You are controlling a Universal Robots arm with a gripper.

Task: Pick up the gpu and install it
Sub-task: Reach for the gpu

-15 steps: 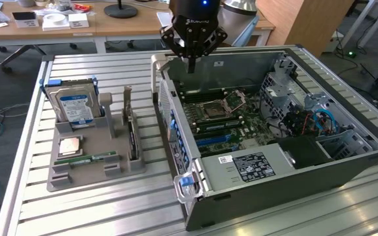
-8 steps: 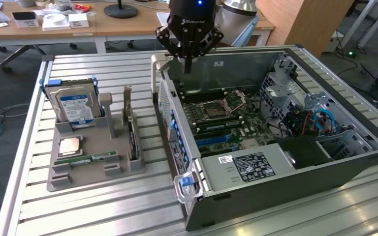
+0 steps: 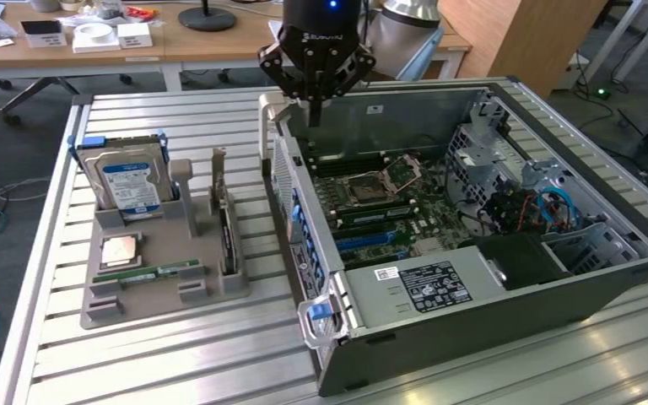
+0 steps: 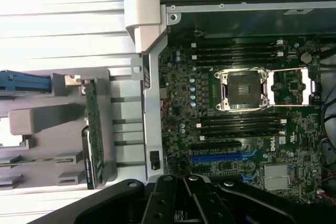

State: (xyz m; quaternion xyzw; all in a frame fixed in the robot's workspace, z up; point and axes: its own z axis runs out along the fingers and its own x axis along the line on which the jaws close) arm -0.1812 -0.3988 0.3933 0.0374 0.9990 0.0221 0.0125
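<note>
1. Closest to us is the open computer case [image 3: 504, 295], lying on its side on the slatted metal table [image 3: 132, 371]. Its near corner, with a blue latch [image 3: 317, 312], sits by the table's near edge.
2. Inside the case, at its near end, we see the power supply [image 3: 431, 283] with a black label. Beyond it is the motherboard [image 3: 353, 215], with blue slots [image 3: 364, 243] and an uncovered processor socket [image 3: 371, 187].
3. Toward the exterior view's left of the case, apart from it, a gray holder [image 3: 110, 308] rests on the table. A narrow green RAM stick [image 3: 149, 272] lies flat at its near end, with a square chip [image 3: 118, 250] just behind.
4. The gpu [image 3: 227, 245] stands on its long edge in a slot along the holder's edge nearest the case, its silver bracket [image 3: 218, 173] rising at the far end. Nothing touches it.
5. At the holder's far corner we see a hard drive [image 3: 131, 181] with a blue label, propped upright.
6. Above the case's left wall hangs the gripper [image 3: 315, 114]. We see its jaws pressed together with nothing between them, and it is well apart from the gpu.
7. Beyond the table's far edge stand wooden desks [image 3: 189, 46] carrying small boxes, a roll of tape [image 3: 94, 32] and a round black base [image 3: 207, 18].
</note>
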